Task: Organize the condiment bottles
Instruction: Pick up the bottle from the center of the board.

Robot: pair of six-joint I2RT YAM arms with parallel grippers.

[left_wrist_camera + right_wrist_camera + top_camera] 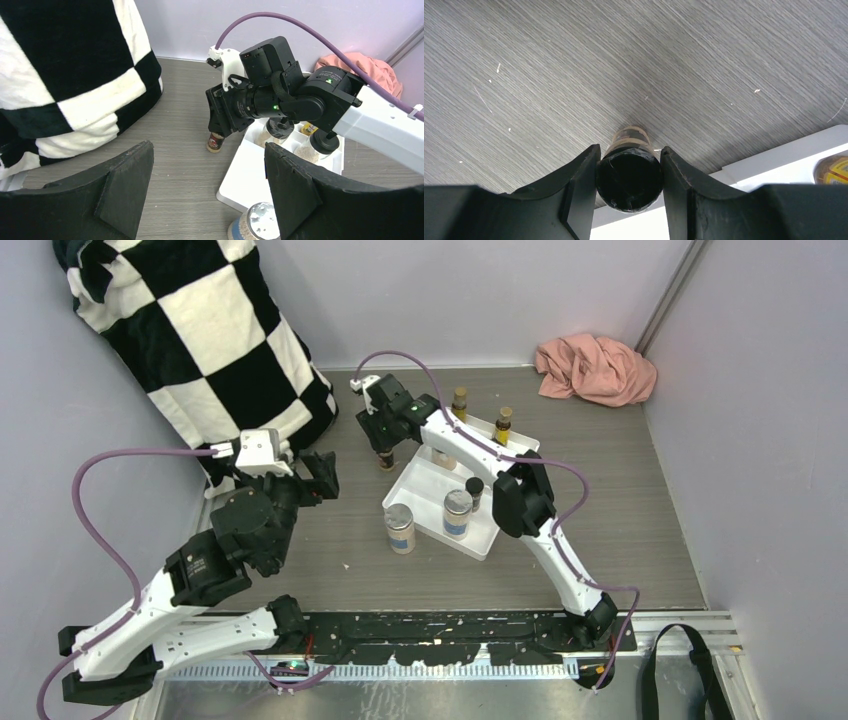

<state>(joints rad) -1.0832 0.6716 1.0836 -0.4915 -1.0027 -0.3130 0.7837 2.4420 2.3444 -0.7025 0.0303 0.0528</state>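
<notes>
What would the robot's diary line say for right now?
right gripper: shut on small black-capped dark bottle | bottle: beside white rectangular tray, outside it | left gripper: open, empty

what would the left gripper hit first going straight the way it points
The left gripper points roughly toward the right gripper and the small dark bottle it holds, beside the white tray; depth is unclear, so what it would meet first can't be told.

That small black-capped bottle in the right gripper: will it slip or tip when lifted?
The right gripper pinches the small bottle by its round cap, so it may swivel or slip. Narrow and upright, it likely tips easily when set down.
</notes>
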